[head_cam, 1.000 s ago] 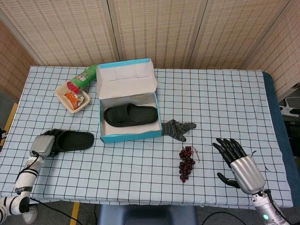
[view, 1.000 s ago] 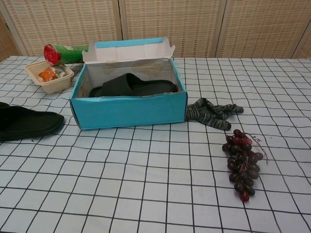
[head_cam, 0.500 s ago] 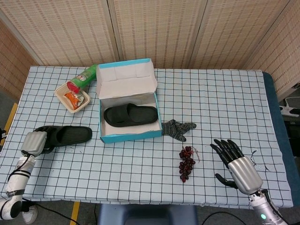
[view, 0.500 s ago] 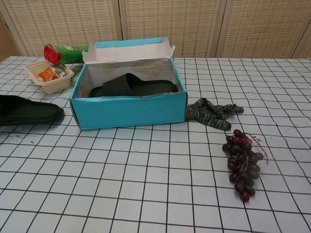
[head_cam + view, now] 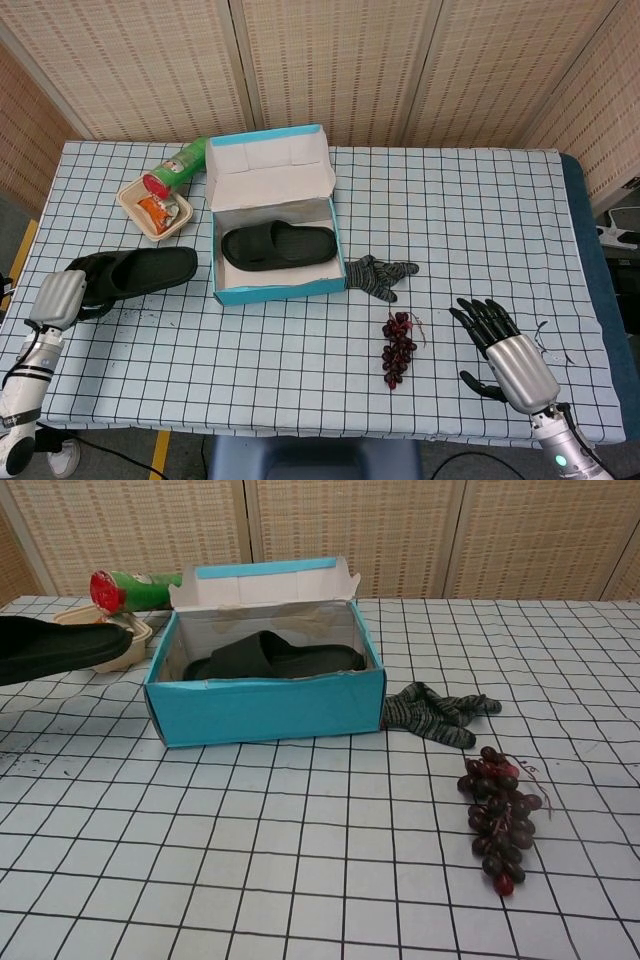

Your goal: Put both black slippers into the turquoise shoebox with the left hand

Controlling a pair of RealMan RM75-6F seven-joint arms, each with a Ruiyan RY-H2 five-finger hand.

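Observation:
The turquoise shoebox (image 5: 272, 291) (image 5: 265, 707) stands open at the table's middle left, lid flap up. One black slipper (image 5: 278, 246) (image 5: 272, 657) lies inside it. My left hand (image 5: 58, 298) grips the toe end of the second black slipper (image 5: 135, 270) (image 5: 60, 647), holding it raised above the table to the left of the box, heel toward the box. My right hand (image 5: 508, 356) hovers open with fingers spread over the table's front right, holding nothing. The chest view shows neither hand.
A food tray (image 5: 155, 208) and a green can with a red cap (image 5: 175, 167) (image 5: 125, 585) lie behind the lifted slipper. A striped sock (image 5: 378, 274) (image 5: 435, 712) lies right of the box. A bunch of dark grapes (image 5: 398, 346) (image 5: 498, 815) sits further front.
My left hand has lifted the second slipper off the table and drawn it left and up. The right hand has barely shifted.

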